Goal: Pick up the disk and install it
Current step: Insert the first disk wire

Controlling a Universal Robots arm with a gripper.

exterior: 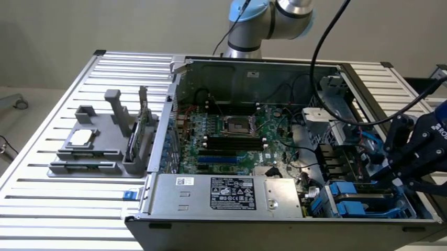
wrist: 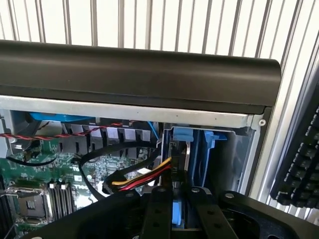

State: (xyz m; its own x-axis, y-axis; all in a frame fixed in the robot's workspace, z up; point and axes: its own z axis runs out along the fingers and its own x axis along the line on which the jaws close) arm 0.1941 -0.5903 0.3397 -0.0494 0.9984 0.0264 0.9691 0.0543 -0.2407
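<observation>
Disk [wrist: 178, 218] frame blue; motherboard [exterior: 231, 137] green; gripper [exterior: 399, 179] black.

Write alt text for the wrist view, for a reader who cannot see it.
The hand grips the blue-framed disk edge-on inside an open computer case. Near the disk lie yellow, red and black power wires and the green motherboard, with a slatted metal table beyond the case.
</observation>
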